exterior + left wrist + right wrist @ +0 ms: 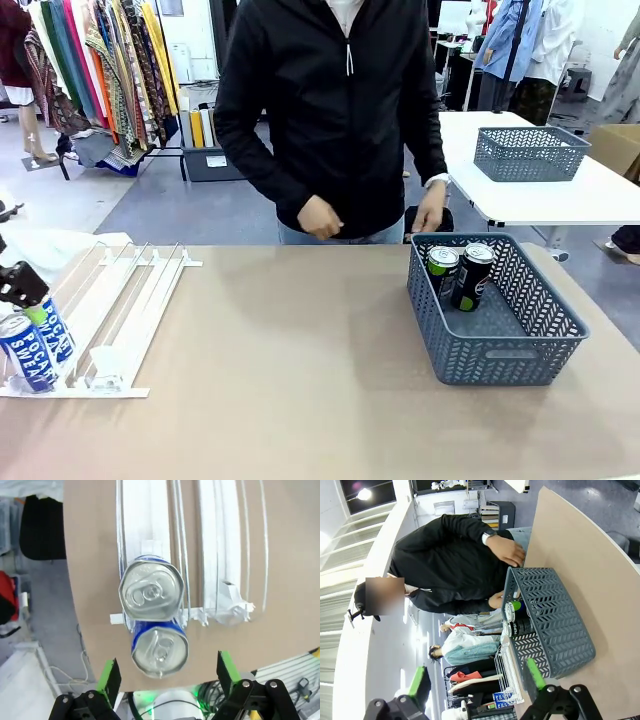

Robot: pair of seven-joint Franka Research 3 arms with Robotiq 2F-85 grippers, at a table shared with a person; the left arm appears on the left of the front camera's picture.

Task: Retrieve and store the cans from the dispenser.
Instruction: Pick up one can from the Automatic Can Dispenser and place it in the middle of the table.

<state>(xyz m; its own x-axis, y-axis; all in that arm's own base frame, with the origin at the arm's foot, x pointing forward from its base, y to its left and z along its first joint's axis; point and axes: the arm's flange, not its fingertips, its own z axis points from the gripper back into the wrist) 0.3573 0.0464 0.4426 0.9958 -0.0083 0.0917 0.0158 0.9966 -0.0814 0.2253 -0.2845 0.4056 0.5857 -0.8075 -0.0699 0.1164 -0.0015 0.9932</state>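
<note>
Two Pocari Sweat cans [28, 352] are the closest thing to you in the front view. They stand upright, one behind the other, at the low near end of the dispenser [130, 300], in its lane on the robot's far left. Blue-and-white sides, silver tops up. They look to be touching each other. You can't tell whether the front one is against the clear end stop.

The dispenser lies on the left side of the table [300, 400], sloping down toward the robot's edge.

The left gripper [167, 674] hangs right over those two cans, and its wrist view looks straight down on both tops. Its fingers [109, 676] are spread wide and there's a clear gap between each green pad and the cans, so nothing is gripped.

Two more cans stand upright in the grey perforated basket [490, 360] on the table's right side. They are a black-and-green can [441, 272] and a black can [472, 277], side by side in the basket's far left corner. You can't tell if they touch.

The right gripper [477, 677] has its fingers apart with nothing between them. It is well apart from the basket and sees it from the side.

The person [340, 100], in a black jacket, stands at the far edge. One hand [430, 215] is just behind the basket's far rim, and the other hand [320, 218] is at waist height. A second grey basket [528, 152] sits on a white table [600, 195] behind.
</note>
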